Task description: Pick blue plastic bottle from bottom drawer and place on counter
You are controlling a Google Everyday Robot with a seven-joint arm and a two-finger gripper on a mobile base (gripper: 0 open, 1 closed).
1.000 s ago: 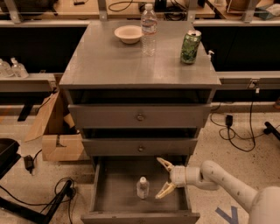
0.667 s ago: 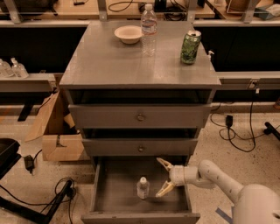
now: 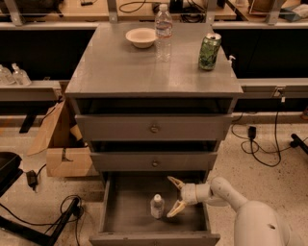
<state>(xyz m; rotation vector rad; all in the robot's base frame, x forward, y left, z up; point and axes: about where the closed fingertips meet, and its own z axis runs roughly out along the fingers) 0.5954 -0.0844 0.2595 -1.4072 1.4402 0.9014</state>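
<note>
Early days on this one. The bottle (image 3: 157, 206) stands upright in the open bottom drawer (image 3: 126, 211), roughly mid-floor, not grabbed yet. The end effector (image 3: 171, 197) sits inside the drawer just right of it, fingers spread wide, holding nothing. To my eye the whole job is left: close on it, lift it out, set it on the bench (image 3: 120, 72), which already carries a bowl (image 3: 141, 37), another bottle (image 3: 163, 31) and a can (image 3: 209, 51).

Speckled floor (image 3: 281, 175), black cables (image 3: 263, 154), cardboard box (image 3: 67, 161) at left, wooden workbench (image 3: 72, 9) behind.
</note>
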